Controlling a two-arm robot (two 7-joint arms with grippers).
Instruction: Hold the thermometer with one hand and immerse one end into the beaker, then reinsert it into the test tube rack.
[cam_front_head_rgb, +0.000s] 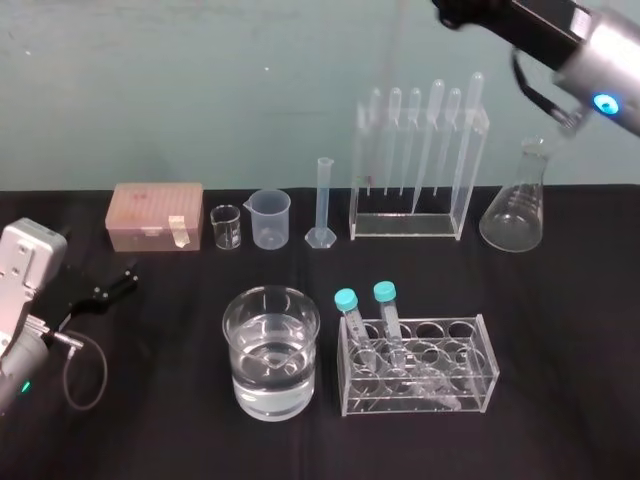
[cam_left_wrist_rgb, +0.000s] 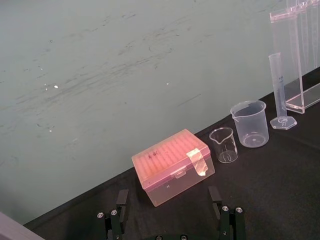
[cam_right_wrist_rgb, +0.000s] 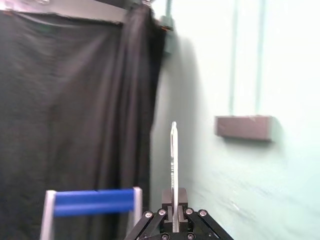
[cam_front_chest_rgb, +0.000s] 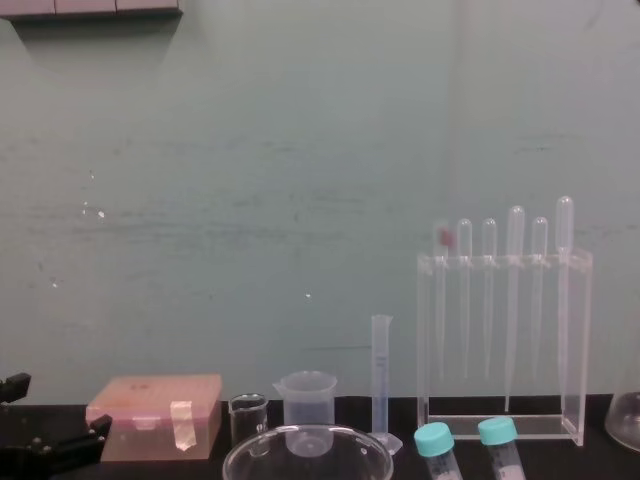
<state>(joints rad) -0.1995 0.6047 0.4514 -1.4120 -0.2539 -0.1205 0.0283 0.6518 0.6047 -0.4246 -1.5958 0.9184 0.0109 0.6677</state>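
My right gripper (cam_right_wrist_rgb: 173, 202) is shut on the thermometer (cam_right_wrist_rgb: 173, 160), which stands straight up from between its fingers in the right wrist view. In the chest view a reddish spot shows on the pipette at the left end of the test tube rack (cam_front_chest_rgb: 505, 340). This tall clear frame (cam_front_head_rgb: 415, 165) holds several pipettes at the back of the table. The right arm (cam_front_head_rgb: 560, 40) reaches in from the upper right. Left of the rack stands the whitish beaker (cam_front_head_rgb: 271, 218) (cam_left_wrist_rgb: 249, 123) (cam_front_chest_rgb: 305, 398). My left gripper (cam_left_wrist_rgb: 170, 212) rests open near the table's left edge (cam_front_head_rgb: 110, 285).
A pink box (cam_front_head_rgb: 156, 214), a small glass beaker (cam_front_head_rgb: 226, 227) and a graduated cylinder (cam_front_head_rgb: 322, 205) line the back. A conical flask (cam_front_head_rgb: 514, 205) stands right of the rack. In front are a round glass beaker (cam_front_head_rgb: 271, 350) of water and a low rack (cam_front_head_rgb: 418, 365) with two blue-capped tubes.
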